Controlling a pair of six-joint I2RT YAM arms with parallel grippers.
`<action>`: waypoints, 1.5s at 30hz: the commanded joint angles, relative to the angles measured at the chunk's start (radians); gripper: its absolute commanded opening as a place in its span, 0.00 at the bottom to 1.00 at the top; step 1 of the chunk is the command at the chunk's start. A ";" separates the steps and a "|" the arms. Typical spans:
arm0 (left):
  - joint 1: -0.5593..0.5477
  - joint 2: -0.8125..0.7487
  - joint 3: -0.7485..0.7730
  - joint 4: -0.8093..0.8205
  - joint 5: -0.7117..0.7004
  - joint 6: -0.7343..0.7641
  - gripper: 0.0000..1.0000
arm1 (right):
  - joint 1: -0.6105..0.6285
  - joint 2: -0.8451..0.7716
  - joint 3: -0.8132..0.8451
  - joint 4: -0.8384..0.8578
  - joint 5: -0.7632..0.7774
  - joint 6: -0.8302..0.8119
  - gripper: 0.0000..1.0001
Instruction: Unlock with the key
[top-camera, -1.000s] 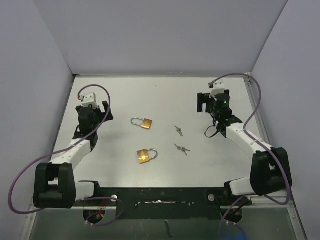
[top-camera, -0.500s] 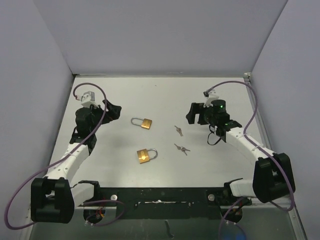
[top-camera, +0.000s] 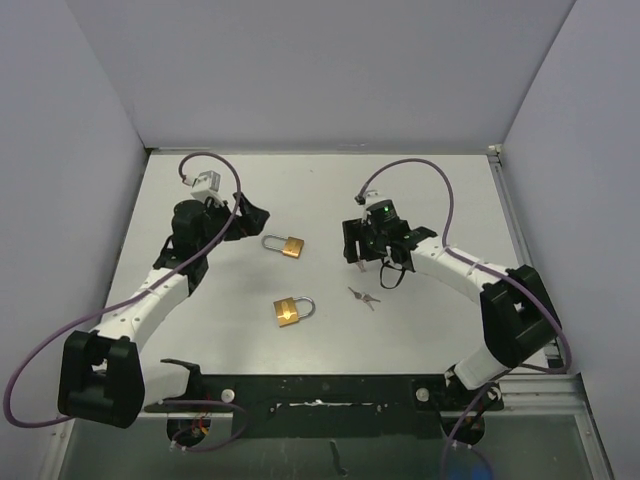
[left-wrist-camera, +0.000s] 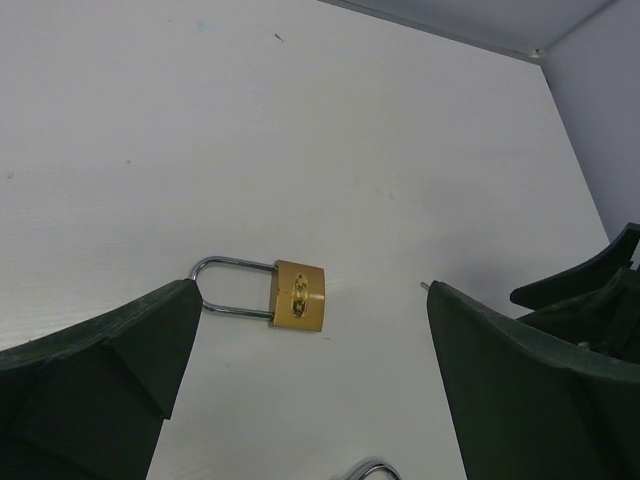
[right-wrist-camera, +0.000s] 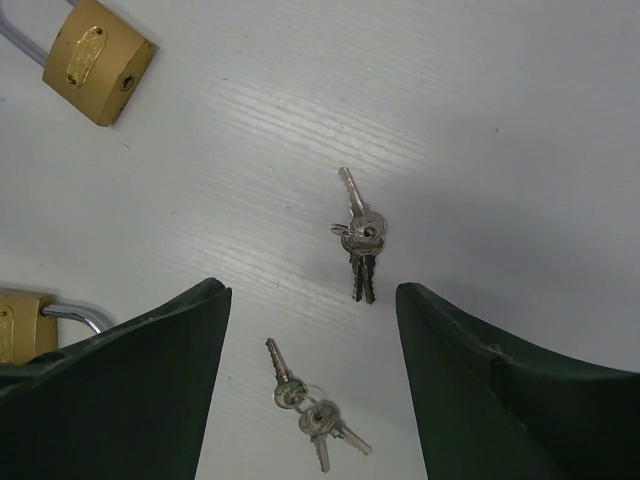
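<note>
Approach stage: both arms hung above the table (top-camera: 320, 190) with nothing yet picked up. The right gripper (top-camera: 353, 246), fingers apart and holding nothing, hovered over two key bunches lying right of the table's middle. Its wrist camera showed the far key bunch (right-wrist-camera: 358, 238) just ahead of the fingertips and the near key bunch (right-wrist-camera: 310, 410) lower down, framed between them. Neither bunch was being touched. The left gripper (top-camera: 250, 216), spread wide and empty, was poised over the far padlock (left-wrist-camera: 298, 296), which lay flat left of centre with its shackle pointing toward the left edge. Its brass body sat between the fingers in the left wrist view. The near padlock (top-camera: 289, 312) lay closer to the near edge, apart from both grippers.

The step in hand appeared to be reaching for a key. Which bunch the right arm meant to take could not be told. Next, it would need to descend and pinch one thin, flat key off the surface, while the left arm steadied a padlock.
</note>
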 joint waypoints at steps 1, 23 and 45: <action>-0.021 0.009 0.052 -0.011 -0.025 0.030 0.98 | 0.019 0.031 0.082 -0.071 0.051 0.039 0.68; -0.025 0.038 0.050 -0.021 -0.059 0.063 0.98 | 0.027 0.199 0.117 -0.060 -0.070 0.123 0.63; -0.024 0.053 0.046 -0.015 -0.074 0.066 0.98 | -0.032 0.253 0.126 -0.058 -0.080 0.091 0.66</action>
